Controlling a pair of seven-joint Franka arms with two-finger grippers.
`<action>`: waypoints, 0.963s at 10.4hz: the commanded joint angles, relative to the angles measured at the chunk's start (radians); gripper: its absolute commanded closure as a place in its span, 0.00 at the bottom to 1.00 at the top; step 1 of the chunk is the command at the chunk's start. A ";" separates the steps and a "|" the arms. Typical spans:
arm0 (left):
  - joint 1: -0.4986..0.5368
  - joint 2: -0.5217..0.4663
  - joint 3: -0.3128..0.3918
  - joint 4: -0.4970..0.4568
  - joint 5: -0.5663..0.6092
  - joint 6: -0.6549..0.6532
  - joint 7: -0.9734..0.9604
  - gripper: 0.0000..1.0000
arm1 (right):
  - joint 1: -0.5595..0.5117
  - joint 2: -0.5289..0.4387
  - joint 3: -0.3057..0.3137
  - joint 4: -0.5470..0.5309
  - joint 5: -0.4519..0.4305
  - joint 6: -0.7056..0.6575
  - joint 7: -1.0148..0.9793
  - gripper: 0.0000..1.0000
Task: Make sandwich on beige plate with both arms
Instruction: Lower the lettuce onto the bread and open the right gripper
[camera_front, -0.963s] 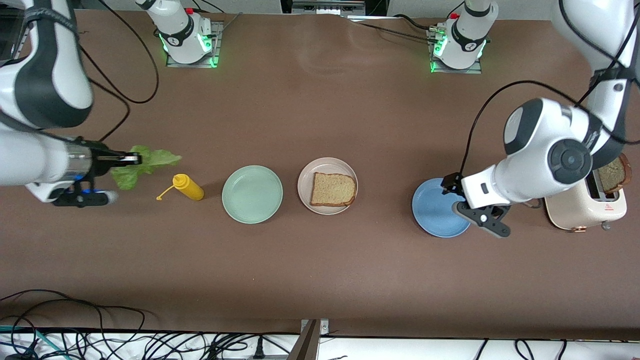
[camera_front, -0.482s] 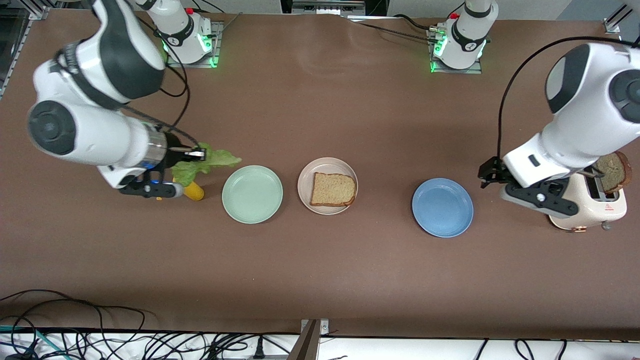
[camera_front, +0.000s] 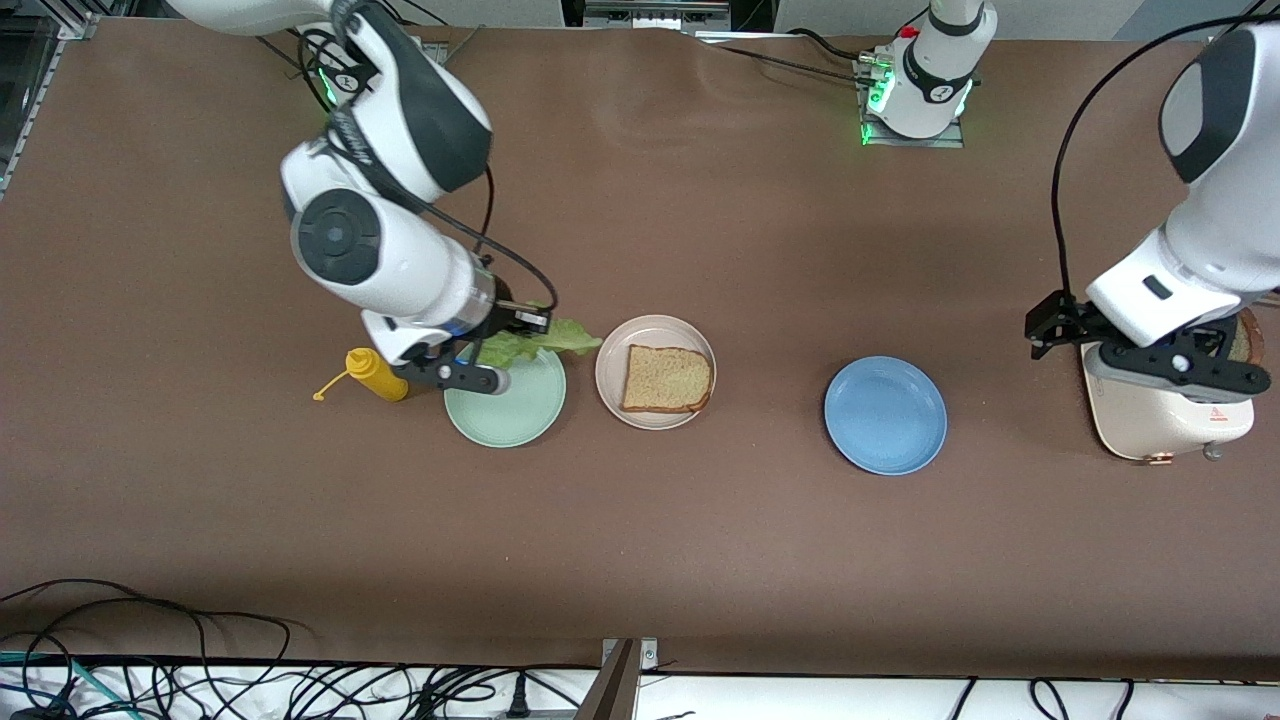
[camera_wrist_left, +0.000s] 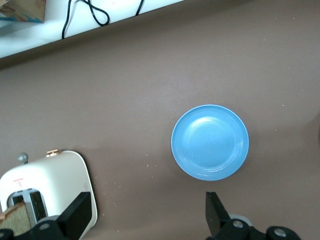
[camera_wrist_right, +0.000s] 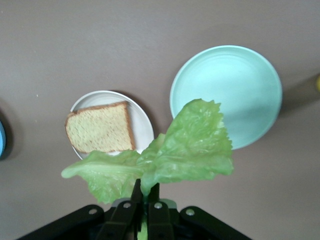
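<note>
One square, coarse brown bread slice (camera_front: 666, 379) lies on the matte beige plate (camera_front: 612, 362), awaiting filling. The right claw (camera_front: 527, 322) pinches a ruffled lettuce leaf (camera_front: 540, 341) over the mint green plate (camera_front: 520, 420), probably so it drapes onto the bread. The left claw (camera_front: 1150, 345), spread wide, hangs over the glossy cream toaster (camera_front: 1160, 425), where a second slice (camera_wrist_left: 14, 214) sits.

Robotics lab bench, not a kitchen. Two white arms (camera_front: 380, 230) bolted to metal base plates (camera_front: 910, 125) with green status lights, on a brown table (camera_front: 640, 530). Loose black cables (camera_front: 200, 660) crowd its edge. Kitchen props only: toaster (camera_front: 1165, 425), coloured plates (camera_front: 885, 415).
</note>
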 joint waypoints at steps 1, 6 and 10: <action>-0.040 -0.125 0.075 -0.136 -0.095 0.009 -0.007 0.00 | 0.079 0.076 0.000 0.009 -0.074 0.135 0.131 1.00; -0.037 -0.162 0.072 -0.162 -0.091 0.006 0.005 0.00 | 0.204 0.222 -0.020 0.012 -0.143 0.361 0.259 1.00; -0.033 -0.160 0.074 -0.162 -0.088 0.005 0.008 0.00 | 0.248 0.261 -0.049 0.012 -0.154 0.403 0.289 1.00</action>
